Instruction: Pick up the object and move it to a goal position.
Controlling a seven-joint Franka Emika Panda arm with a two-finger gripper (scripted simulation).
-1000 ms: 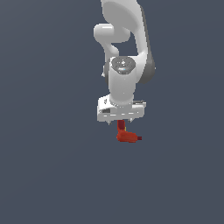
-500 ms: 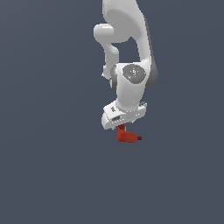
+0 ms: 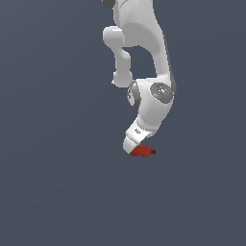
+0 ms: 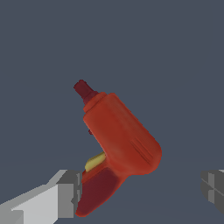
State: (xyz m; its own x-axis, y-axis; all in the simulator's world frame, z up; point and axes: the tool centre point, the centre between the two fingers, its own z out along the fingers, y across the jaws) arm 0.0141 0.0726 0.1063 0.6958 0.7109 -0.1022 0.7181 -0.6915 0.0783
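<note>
The red-orange L-shaped object [image 4: 118, 140] is seen between the spread fingers of the gripper [image 4: 140, 192], beside one finger [image 4: 65, 194], its long axis running away from the gripper.

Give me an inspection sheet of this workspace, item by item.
Surface: plain dark grey-blue ground, no markings.
Job's things: red-orange L-shaped object with a darker red nozzle and a yellow patch, lying under the arm.
Clutter: nothing seen.
Grippers: gripper open, fingers set wide; one finger next to the object's dark handle, the other well clear. In the exterior view the white hand hides the object's handle.
Cables: nothing seen.
Surroundings: nothing seen; no goal marker visible.
</note>
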